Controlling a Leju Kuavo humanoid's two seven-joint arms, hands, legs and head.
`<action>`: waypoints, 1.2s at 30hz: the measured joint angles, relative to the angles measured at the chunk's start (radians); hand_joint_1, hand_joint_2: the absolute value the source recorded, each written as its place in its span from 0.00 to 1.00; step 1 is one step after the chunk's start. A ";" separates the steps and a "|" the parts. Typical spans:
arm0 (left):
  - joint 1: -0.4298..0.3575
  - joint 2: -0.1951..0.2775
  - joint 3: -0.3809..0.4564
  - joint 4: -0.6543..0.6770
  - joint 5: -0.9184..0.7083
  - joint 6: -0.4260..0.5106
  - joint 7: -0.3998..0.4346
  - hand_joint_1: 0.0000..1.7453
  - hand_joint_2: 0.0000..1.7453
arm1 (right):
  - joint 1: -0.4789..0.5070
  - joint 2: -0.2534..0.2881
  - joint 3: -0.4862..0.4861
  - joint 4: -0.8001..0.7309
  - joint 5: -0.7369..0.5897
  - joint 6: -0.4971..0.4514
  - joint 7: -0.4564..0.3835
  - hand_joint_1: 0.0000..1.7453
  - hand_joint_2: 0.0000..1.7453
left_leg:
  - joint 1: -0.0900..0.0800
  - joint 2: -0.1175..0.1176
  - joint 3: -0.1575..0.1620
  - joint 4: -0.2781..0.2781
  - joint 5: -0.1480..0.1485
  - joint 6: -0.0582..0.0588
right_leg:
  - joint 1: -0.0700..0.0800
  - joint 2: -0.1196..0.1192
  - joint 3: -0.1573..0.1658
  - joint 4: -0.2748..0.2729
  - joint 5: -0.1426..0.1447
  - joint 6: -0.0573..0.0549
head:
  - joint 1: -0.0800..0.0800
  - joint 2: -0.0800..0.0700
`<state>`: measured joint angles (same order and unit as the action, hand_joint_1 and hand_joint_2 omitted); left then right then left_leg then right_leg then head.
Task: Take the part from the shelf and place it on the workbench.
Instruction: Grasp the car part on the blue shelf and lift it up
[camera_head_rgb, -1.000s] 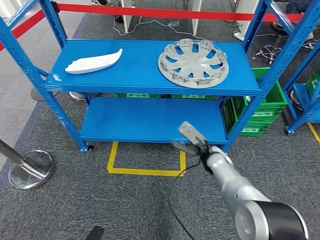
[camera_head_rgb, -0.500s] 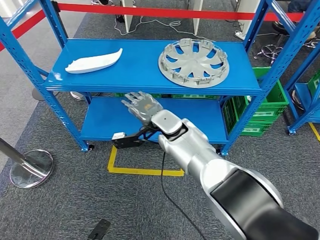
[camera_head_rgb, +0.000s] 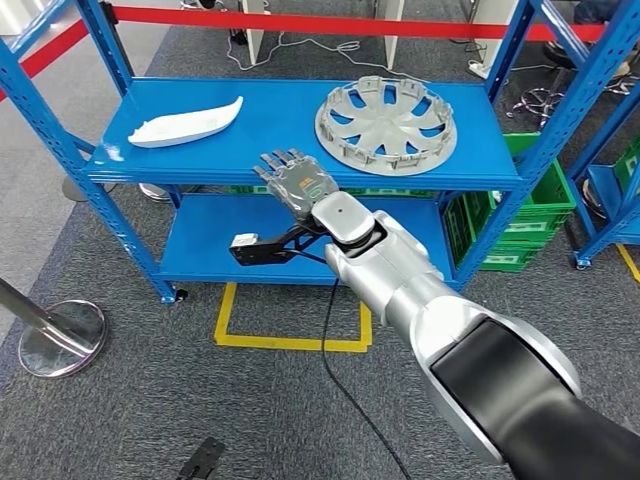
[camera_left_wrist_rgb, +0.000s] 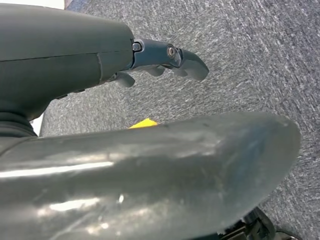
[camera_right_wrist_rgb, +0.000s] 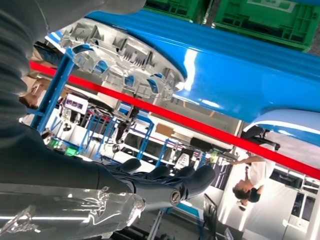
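While the task asked us to take the part from the shelf (camera_head_rgb: 226, 262), we judged that the reach was the step in hand, with nothing grasped yet. Our right hand (camera_head_rgb: 296, 184) hung in front of the top board's front edge, fingers stretched out and apart, holding nothing. It sat between the 2 things on that board, somewhat nearer the grey wheel cover (camera_head_rgb: 386, 122) on the right side than the white curved part (camera_head_rgb: 185, 124) lying on the left side. The right wrist view looked across the board's front edge and top with the wheel cover's ribbed rim (camera_right_wrist_rgb: 120, 62) close by, still apart from the fingers (camera_right_wrist_rgb: 177, 182).

Which of the 2 was meant we could not tell from the task sentence; the hand's place suggested the wheel cover. The next move, as we judged it, called for lifting the hand over the board's edge and getting fingers round the rim, which looked wide and flat and awkward to hold.

Our left hand (camera_left_wrist_rgb: 166, 57) hung over grey carpet, holding nothing, its fingers only partly seen, so we could not tell how they lay.

Green crates (camera_head_rgb: 528, 215) stood behind the shelf's right end; what they held we could not see. No table showed.
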<state>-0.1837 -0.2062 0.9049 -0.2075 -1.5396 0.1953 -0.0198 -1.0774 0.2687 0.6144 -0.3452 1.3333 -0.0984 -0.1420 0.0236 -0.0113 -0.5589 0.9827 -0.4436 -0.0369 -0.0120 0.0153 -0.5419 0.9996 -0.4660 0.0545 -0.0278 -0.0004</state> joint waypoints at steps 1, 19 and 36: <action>0.000 0.000 0.000 0.000 0.000 0.000 0.000 0.00 0.00 | 0.000 0.000 0.001 0.000 0.000 0.000 0.000 0.00 1.00 | 0.000 0.000 0.000 0.000 0.000 0.000 | 0.000 0.000 0.000 0.000 0.000 0.000 | 0.000 0.000; -0.007 0.004 0.000 0.000 0.001 -0.053 -0.002 0.00 0.00 | 0.028 -0.218 -0.051 0.070 -0.082 0.092 0.289 0.00 1.00 | -0.002 -0.002 -0.002 0.000 0.000 0.000 | -0.002 -0.002 -0.001 -0.002 0.001 0.001 | 0.001 0.000; 0.003 0.011 0.000 0.000 0.013 -0.049 0.003 0.00 0.00 | 0.145 -0.360 -0.214 0.095 -0.208 0.050 0.311 0.00 1.00 | -0.002 -0.001 -0.006 -0.002 0.000 0.000 | -0.002 -0.002 -0.007 -0.001 0.001 0.001 | 0.000 0.000</action>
<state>-0.1805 -0.1952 0.9051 -0.2075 -1.5264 0.1458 -0.0170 -0.9321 -0.0909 0.4005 -0.2506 1.1256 -0.0484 0.1691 0.0216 -0.0126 -0.5653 0.9808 -0.4436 -0.0366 -0.0141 0.0136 -0.5486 0.9983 -0.4652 0.0554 -0.0276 -0.0004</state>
